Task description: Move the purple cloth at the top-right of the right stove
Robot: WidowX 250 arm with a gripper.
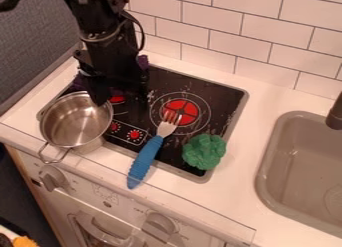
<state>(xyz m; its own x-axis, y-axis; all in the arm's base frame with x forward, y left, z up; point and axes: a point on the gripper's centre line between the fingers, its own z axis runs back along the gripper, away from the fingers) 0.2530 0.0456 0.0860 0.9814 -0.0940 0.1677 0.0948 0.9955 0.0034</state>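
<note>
Orange thing [25,242]: down in the near left corner, beside something dark.
Left oven knob [52,178]: on the white front, just nearer than the pot.
Pot [75,122]: sits upright at the near left of the cooktop [217,98], shiny metal, with handle pointing toward the near edge.
Purple cloth [143,62]: lies toward the far left part of the cooktop, largely hidden behind the gripper [119,105], with bits peeking out on left and right. Can't tell about any contact.
Black arm [100,33]: comes in from the far left, bending down over the cooktop.
Gripper: hangs just right of the pot's rim, pointing down, spread wide, with red from the left burner [117,99] visible in the gap.
Fork [145,158]: lies at a slant, with metal tines over the right burner [189,112] and blue ridged handle running out past the cooktop's near edge.
Right oven knob [160,225]: on the front, nearer than the fork.
Broccoli [204,151]: rests green and lumpy near the cooktop's near right corner, right of the fork, apart from it.
Sink [267,168]: set into the white counter [244,156] at right, grey, rounded at the corners.
Faucet [335,113]: dark, reaches in at the far right, above the sink.
</note>
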